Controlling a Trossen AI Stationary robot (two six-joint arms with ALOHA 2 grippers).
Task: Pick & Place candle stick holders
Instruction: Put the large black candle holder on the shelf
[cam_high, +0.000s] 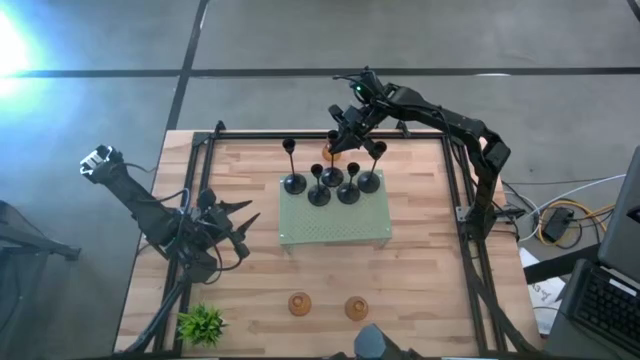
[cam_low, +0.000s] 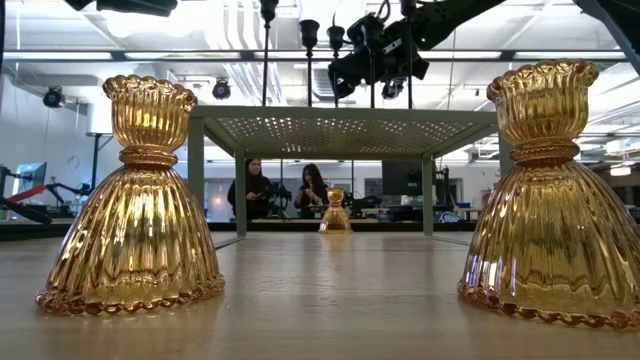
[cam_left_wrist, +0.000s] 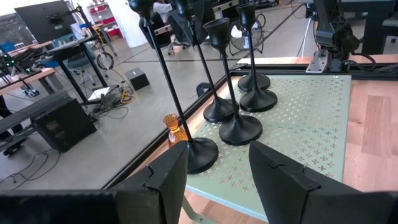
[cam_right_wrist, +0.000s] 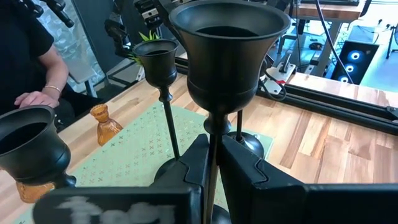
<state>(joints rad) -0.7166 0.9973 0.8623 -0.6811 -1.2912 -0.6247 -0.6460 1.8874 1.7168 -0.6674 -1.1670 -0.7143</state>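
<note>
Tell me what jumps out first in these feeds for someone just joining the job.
A cluster of black candle stick holders standing on the pale green perforated stand mid-table, with the right gripper closed around one thin stem at the stand's far edge. Two amber holders sit on the bare wood near the front edge, looming huge in the low view. The left gripper waits open, left of the stand.

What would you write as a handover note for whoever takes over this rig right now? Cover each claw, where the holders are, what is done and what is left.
Right claw: shut on the stem of a tall black holder, over the green platform.
Left claw: open, empty, waiting left of the platform.
Done: all five black holders stand on the platform.
Left: probably release this one, then move the three amber holders, one behind the platform and two on its opposite side.
</note>
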